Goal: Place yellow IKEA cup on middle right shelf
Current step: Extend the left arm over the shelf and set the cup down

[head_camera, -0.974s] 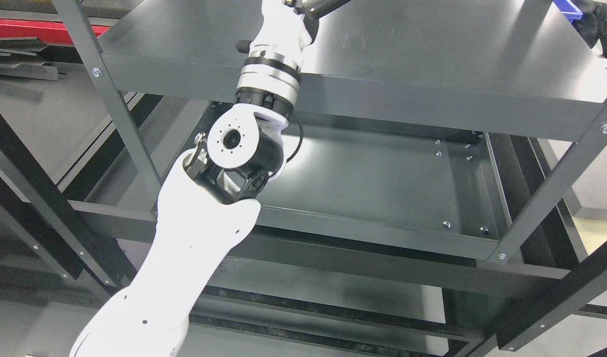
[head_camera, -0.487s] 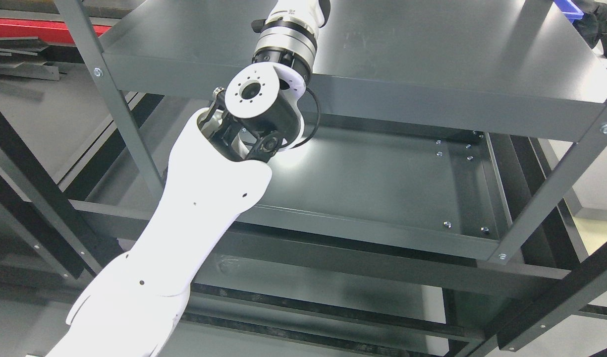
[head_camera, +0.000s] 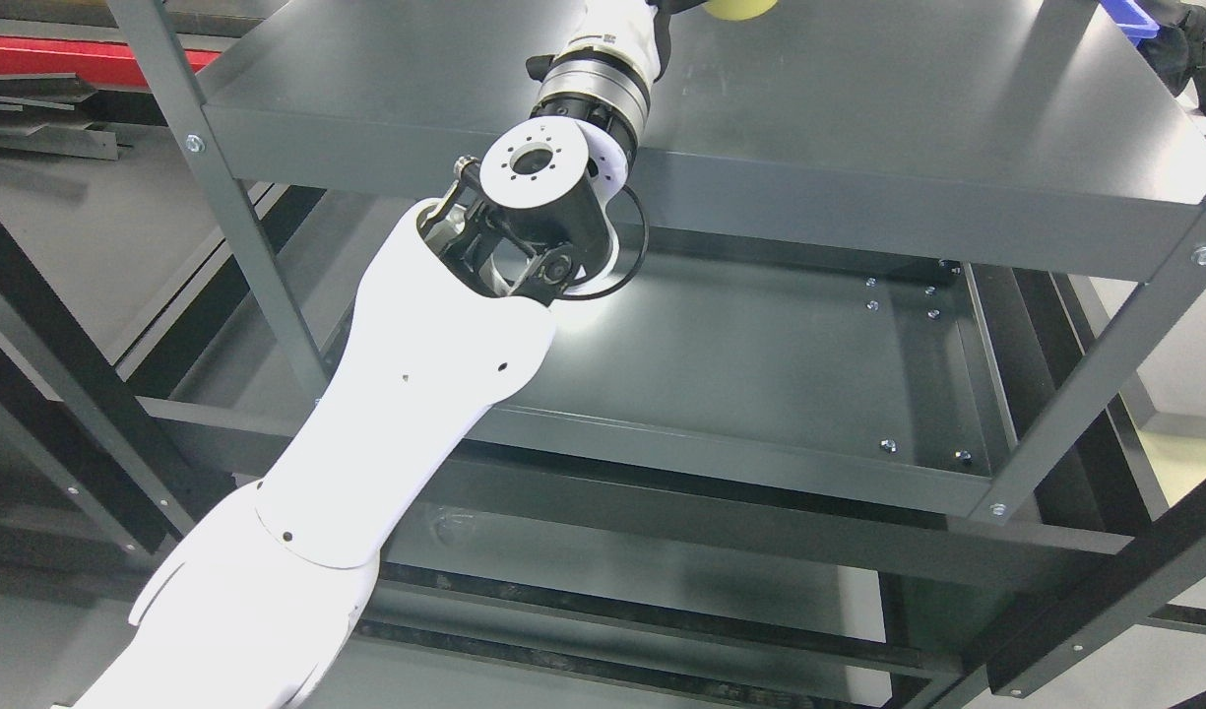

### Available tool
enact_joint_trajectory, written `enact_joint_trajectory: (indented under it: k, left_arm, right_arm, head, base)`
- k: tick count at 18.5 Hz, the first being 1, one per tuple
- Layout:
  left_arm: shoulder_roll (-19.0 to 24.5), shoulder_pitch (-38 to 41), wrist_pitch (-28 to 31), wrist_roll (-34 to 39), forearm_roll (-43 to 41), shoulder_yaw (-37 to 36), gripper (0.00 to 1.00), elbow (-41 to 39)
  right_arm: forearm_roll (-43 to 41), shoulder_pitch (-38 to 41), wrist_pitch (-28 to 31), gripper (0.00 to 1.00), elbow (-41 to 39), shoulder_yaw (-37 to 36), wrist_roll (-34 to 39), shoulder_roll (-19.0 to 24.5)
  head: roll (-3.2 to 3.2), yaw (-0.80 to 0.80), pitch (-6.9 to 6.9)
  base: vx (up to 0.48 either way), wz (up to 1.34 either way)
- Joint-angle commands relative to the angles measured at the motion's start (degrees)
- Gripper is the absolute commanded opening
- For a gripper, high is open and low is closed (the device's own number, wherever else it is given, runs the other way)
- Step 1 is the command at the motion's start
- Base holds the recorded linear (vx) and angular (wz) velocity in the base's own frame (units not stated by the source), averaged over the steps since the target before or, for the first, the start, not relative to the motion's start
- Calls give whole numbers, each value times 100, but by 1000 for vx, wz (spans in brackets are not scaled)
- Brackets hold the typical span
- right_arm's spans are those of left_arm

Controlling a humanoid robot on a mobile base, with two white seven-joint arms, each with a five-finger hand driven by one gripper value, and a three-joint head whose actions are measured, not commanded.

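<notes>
A small part of the yellow cup point(head_camera: 736, 8) shows at the very top edge, above the upper grey shelf point(head_camera: 858, 128). My left arm point(head_camera: 415, 384) comes up from the lower left. Its wrist point(head_camera: 603, 74) reaches over the front lip of that shelf. The left hand point(head_camera: 679, 5) is almost wholly cut off by the top edge, right beside the cup, so I cannot tell whether it holds the cup. The grey shelf below point(head_camera: 760, 364) has nothing on it.
The rack's grey uprights stand at the left point(head_camera: 219, 187) and right point(head_camera: 1095, 384). A blue bin corner point(head_camera: 1126, 14) shows at the top right beyond the upper shelf's edge. A red bar point(head_camera: 71, 54) lies at the far left. Black frame beams point(head_camera: 1105, 591) cross the lower right.
My left arm has stretched upward and to the right, the elbow joint rising from below the upper shelf's lip to level with it. The yellow cup has come into view at the top edge.
</notes>
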Motion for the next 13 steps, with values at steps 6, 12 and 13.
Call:
enact_joint_trajectory:
  k: [6,12,13]
  left_arm:
    - [100,-13,92,0,18,-142,82,465]
    - [100,5,83,-79,-324,113,99,483]
    - [100,5,83,-79,-377,113,99,474]
  right_arm:
    - [-140,79,3,99,-8,97,-4,-100]
    - [-140,79,3,99,1,97,-4,-100]
    - [-140,79,3,99,1,97,-4,-100]
  head:
    - [0,0,0]
    - [0,0,0]
    - [0,0,0]
  base:
    - [0,0]
    - [0,0]
    - [0,0]
